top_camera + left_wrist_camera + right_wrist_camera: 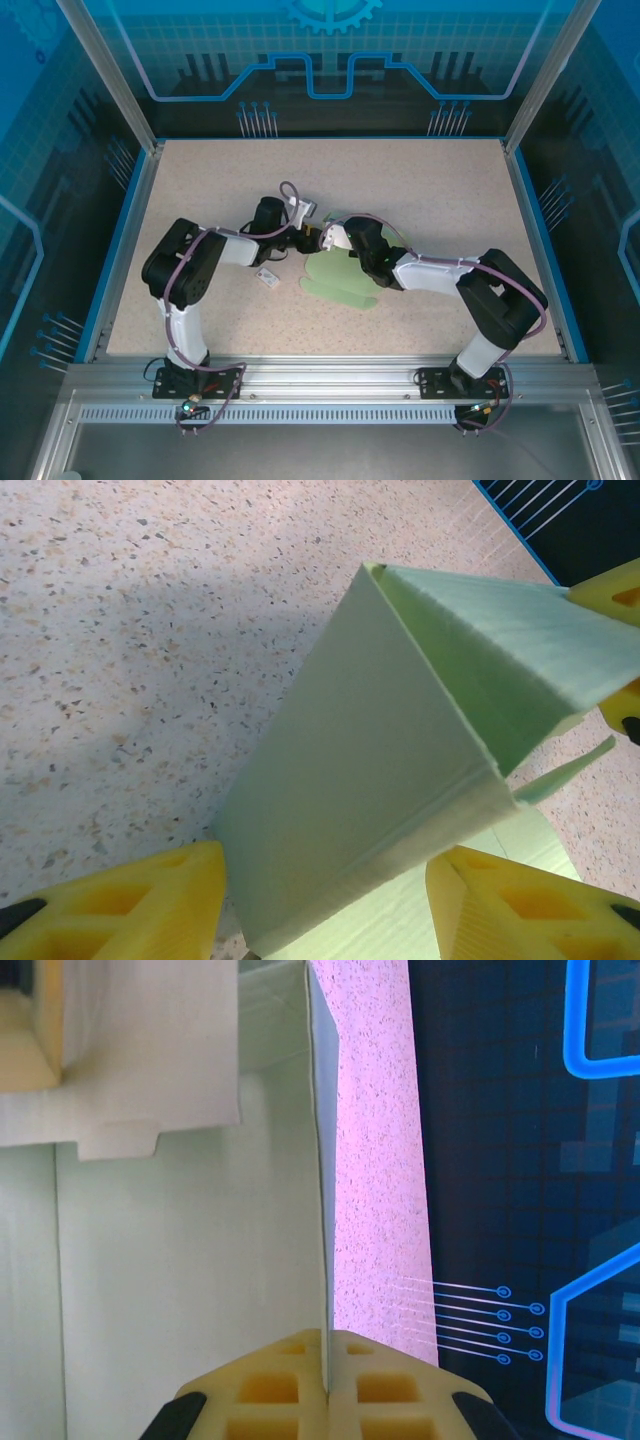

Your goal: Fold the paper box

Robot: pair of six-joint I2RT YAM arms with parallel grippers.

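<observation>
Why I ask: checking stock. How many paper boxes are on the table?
1. The paper box lies between the left arm and the right arm, partly folded up. The arms could hide another.

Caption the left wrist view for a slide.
Left pincer straddling a raised, creased panel of the mint-green paper box above the speckled table.

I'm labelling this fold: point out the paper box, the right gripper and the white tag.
paper box (370, 770), left wrist view, on its raised panel.
right gripper (325, 1365), right wrist view, between its fingertips, at the sheet's edge.
white tag (267, 277), top external view, on its middle.
</observation>
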